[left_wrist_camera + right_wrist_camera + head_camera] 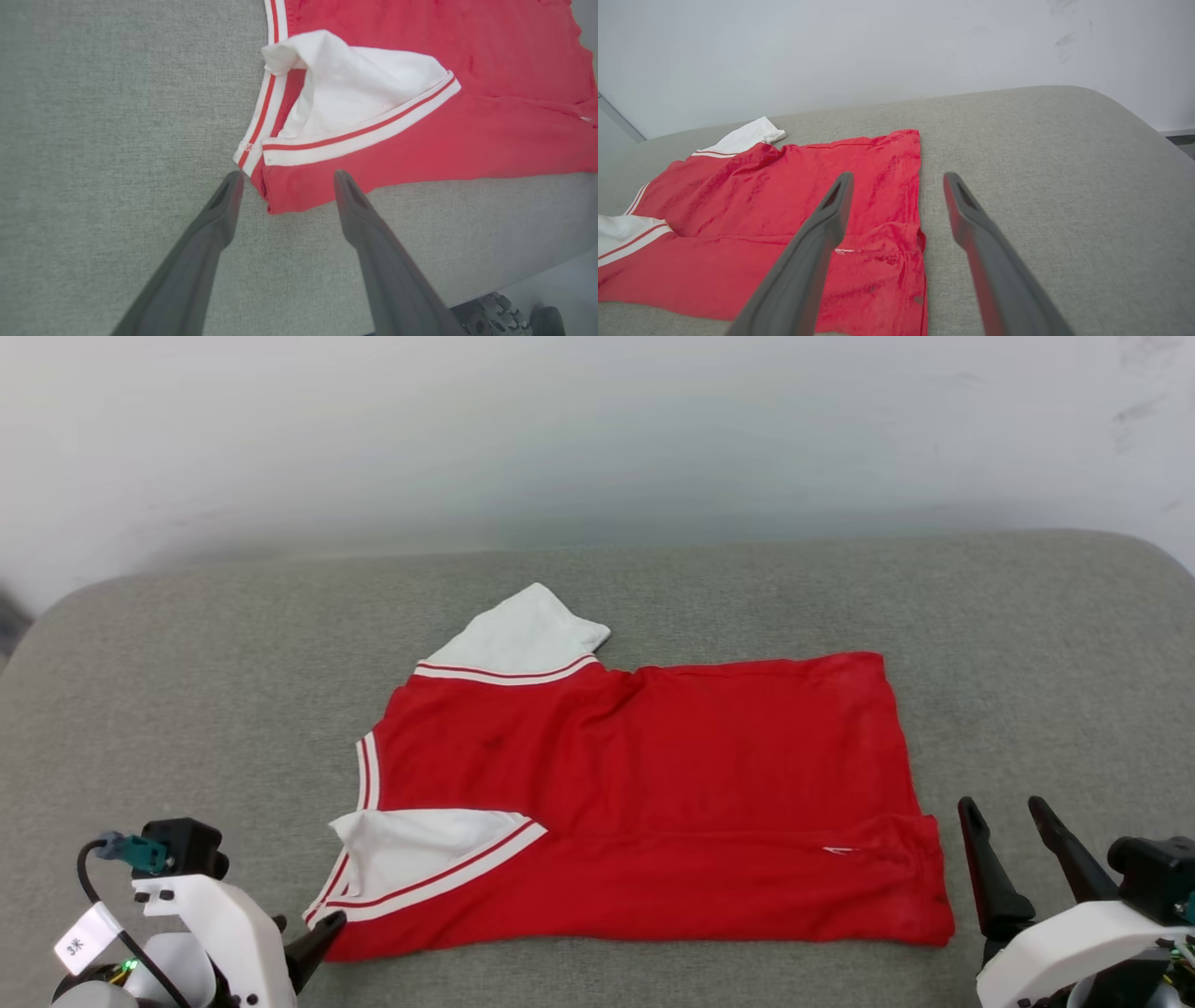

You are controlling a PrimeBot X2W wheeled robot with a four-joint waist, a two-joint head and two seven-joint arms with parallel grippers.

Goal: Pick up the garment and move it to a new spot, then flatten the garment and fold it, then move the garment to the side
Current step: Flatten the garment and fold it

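The garment (653, 784) lies spread and flat, red side up, folded into a long band with no lettering showing; a grey cushion (187, 691) lies under it and reaches well past it on every side, and a pale wall (597, 429) rises beyond its far edge. At the garment's far collar-end corner a white sleeve (523, 635) sticks out onto the cushion, edged by red-and-white striped trim. A second white sleeve (420, 849) lies folded on top of the garment near its near collar-end corner, its striped trim running slantwise across the red cloth. The near long strip of the garment is turned over onto the rest, with a small white tag (837, 849) at the fold line toward the hem end. The left gripper (288, 175) sits at the garment's near collar-end corner with its fingers spread wide and nothing between them; in the left wrist view one fingertip (236, 179) is just beside the striped corner and the other (343, 179) is at the red near edge, and whether either touches the cloth I cannot tell. The right gripper (1002, 803) stands just beside the garment's hem end, near its near corner and clear of the cloth, fingers likewise parted and empty
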